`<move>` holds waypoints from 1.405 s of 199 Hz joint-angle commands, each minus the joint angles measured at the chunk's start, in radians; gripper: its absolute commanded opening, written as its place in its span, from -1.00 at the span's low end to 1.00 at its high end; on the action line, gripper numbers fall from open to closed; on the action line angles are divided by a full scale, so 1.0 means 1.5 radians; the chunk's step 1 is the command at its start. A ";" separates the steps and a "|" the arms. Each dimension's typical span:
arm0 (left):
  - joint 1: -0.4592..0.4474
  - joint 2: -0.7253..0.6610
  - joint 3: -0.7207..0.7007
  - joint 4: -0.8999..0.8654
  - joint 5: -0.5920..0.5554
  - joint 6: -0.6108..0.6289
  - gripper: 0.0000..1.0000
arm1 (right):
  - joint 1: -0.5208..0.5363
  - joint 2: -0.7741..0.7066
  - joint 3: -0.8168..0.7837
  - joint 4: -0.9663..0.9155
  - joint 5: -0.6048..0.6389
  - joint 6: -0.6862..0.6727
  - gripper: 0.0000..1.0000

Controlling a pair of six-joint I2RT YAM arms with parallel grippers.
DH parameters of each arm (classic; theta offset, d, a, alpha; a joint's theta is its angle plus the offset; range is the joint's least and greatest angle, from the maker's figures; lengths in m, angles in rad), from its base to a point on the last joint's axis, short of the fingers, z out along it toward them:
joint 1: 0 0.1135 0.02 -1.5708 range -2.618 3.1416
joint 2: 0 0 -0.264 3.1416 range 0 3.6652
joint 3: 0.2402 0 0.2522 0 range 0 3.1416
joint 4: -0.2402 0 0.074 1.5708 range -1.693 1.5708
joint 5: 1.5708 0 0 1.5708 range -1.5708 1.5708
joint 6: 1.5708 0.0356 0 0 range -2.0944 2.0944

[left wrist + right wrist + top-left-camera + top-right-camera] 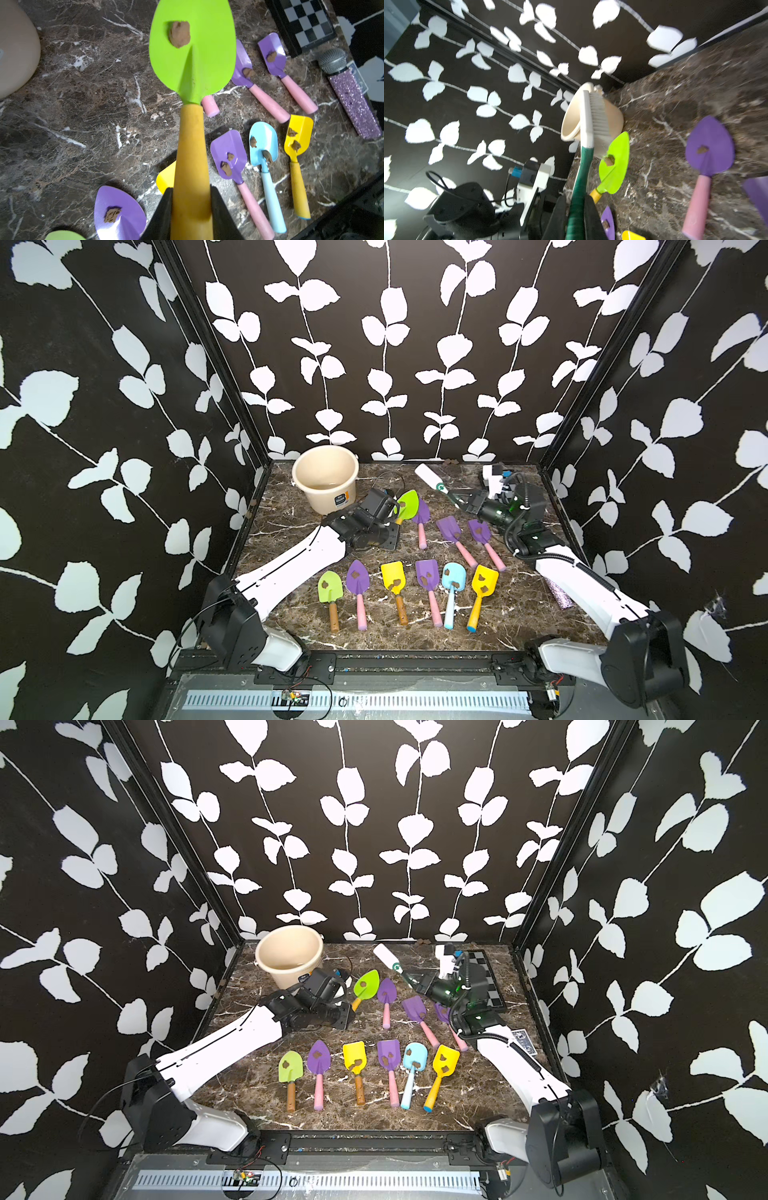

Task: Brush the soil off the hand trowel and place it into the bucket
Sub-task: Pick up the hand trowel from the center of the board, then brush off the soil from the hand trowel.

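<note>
**Trowel and brush both gripped, brushing not yet begun.**

The left claw (191, 192) is clamped on the yellow handle of the green trowel (193, 68), holding it raised off the surface (519, 614) just in front of the bucket (324, 502). One clump of soil (179, 34) sits on the blade. The right claw (576, 200) grips the green handle of the white brush (586, 116), with the bristles near the blade but apparently not touching it. So the pick-ups look done, while sweeping the clump off and dropping the trowel into the bucket are left. The bucket stands at the back left and looks empty, though its bottom is dim. The other trowels (393, 578) lie on the surface, soil on each. The only label (341, 498) is a small dark one with an orange mark on the bucket's wall, and its writing is too small to read.
</note>
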 commanded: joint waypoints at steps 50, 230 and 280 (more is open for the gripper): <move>0.004 -0.033 0.010 -0.089 0.005 0.064 -1.00 | 0.074 0.030 -0.020 0.102 -0.069 -0.033 -1.00; 0.023 -0.061 -0.025 -0.108 0.017 0.055 -1.00 | 0.057 -0.025 -0.051 -0.113 0.051 -0.166 -1.00; 0.024 -0.064 -0.027 -0.104 0.022 0.060 -1.00 | 0.082 -0.045 -0.039 -0.070 0.014 -0.118 -1.00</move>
